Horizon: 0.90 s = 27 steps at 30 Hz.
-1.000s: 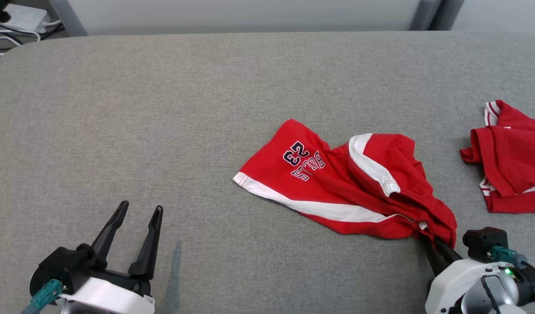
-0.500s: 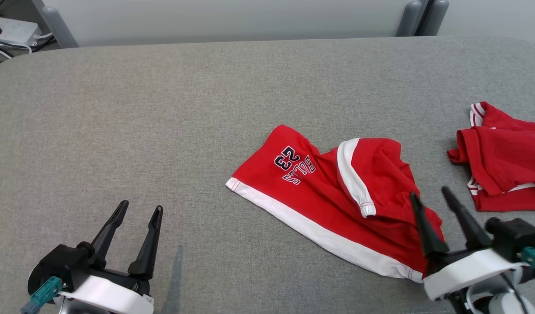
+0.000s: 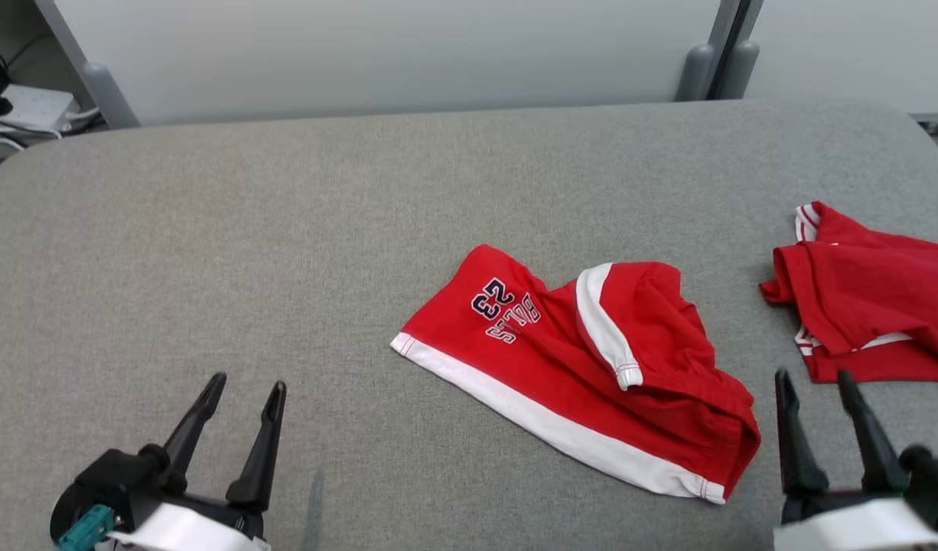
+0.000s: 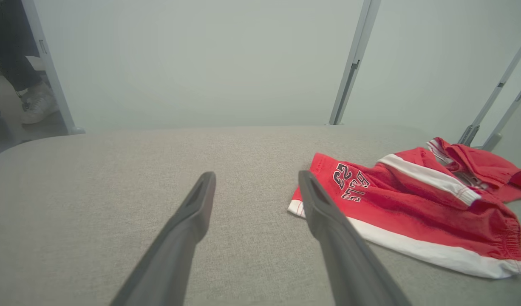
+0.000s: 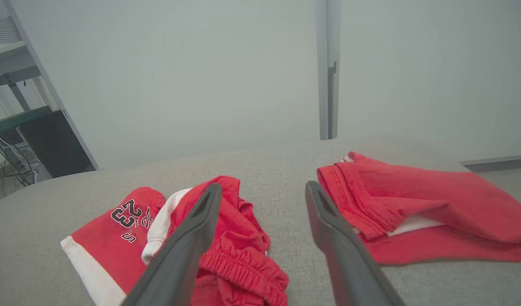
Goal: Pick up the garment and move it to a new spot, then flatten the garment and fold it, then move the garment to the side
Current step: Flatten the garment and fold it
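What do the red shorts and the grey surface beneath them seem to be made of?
Red shorts: soft matte fabric, probably cotton knit; it creases and bunches, with a gathered elastic waistband. Grey surface: matte woven cloth, upholstery-like; a fine heathered weave shows, and the rounded corners suggest padding.

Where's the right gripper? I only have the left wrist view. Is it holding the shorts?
Observer: No. The right gripper is open beside the right end of the shorts, with nothing between its fingers.
Operator: That red heap behind the shorts, is it part of them?
Observer: No, it's a second garment, with a strip of bare table between the two.
Operator: Anything past the table's far left corner?
Observer: A white box with cables lies on the floor there.
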Tool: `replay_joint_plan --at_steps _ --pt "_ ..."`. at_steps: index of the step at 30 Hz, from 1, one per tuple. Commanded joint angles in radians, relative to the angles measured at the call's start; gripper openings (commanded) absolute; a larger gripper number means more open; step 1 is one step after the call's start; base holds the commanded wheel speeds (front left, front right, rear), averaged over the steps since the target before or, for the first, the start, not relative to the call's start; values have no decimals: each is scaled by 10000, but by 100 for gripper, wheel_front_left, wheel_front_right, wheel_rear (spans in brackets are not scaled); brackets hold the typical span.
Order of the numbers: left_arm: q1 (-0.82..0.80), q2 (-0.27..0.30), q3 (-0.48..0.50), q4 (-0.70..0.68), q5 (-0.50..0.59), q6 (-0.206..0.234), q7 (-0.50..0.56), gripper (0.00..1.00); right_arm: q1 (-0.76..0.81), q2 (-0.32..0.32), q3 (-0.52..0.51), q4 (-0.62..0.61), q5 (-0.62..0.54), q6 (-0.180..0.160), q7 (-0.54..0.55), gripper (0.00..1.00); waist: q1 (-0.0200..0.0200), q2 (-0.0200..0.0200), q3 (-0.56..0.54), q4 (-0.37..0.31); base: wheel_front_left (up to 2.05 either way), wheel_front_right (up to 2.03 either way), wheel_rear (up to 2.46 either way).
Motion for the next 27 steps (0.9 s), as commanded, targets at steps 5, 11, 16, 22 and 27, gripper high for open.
replay_joint_plan --at_steps 5,11,16,22,27 --pt "157 266 416 -281 -129 191 -67 100 774 11 448 -13 -306 -25 -171 100 0 0 -435 -161 0 0 0" --pt "373 294 457 -338 -159 324 -52 100 1147 70 586 43 -248 -25 -177 100 0 0 -680 -212 0 0 0" --pt "443 332 440 -424 -167 403 21 100 1244 96 624 12 -166 -25 -180 100 0 0 -713 -211 0 0 0" --pt "429 339 389 -522 -172 475 100 100 1153 110 650 56 -87 -25 -183 100 0 0 -633 -200 0 0 0" --pt "365 355 314 -569 -177 462 148 100 1049 115 702 105 -76 -25 -184 100 0 0 -513 -199 0 0 0"
